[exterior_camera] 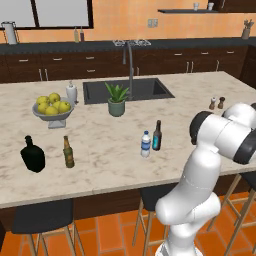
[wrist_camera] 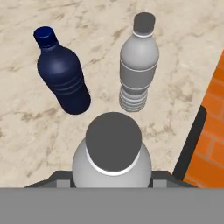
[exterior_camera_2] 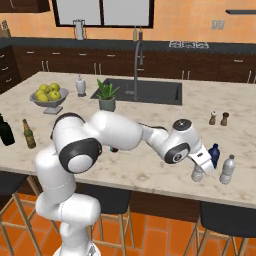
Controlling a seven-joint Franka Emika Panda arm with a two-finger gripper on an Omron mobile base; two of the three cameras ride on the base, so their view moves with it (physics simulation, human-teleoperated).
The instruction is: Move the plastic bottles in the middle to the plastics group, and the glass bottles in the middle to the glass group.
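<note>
My gripper (exterior_camera_2: 199, 169) is shut on a plain greyish plastic bottle (exterior_camera_2: 197, 175), held upright low at the counter's front right. In the hand view the bottle's dark cap (wrist_camera: 113, 142) sits between my gripper's tips (wrist_camera: 112, 176). Just beyond it stand the dark blue bottle (exterior_camera_2: 214, 154) (wrist_camera: 63, 74) of the plastics group and another greyish plastic bottle (exterior_camera_2: 227, 169) (wrist_camera: 139, 65). Mid-counter stand a blue-labelled water bottle (exterior_camera: 145, 144) and the brown glass bottle with a cyan label (exterior_camera: 157, 135). The black flask (exterior_camera: 32, 154) and amber bottle (exterior_camera: 68, 152) stand at the left.
A fruit bowl (exterior_camera: 52, 108), a potted plant (exterior_camera: 116, 100) and the sink (exterior_camera: 127, 90) lie behind the bottles. Salt and pepper shakers (exterior_camera_2: 218, 118) stand at the right. The counter's front edge (exterior_camera_2: 210, 199) runs close below the held bottle, with stools under it.
</note>
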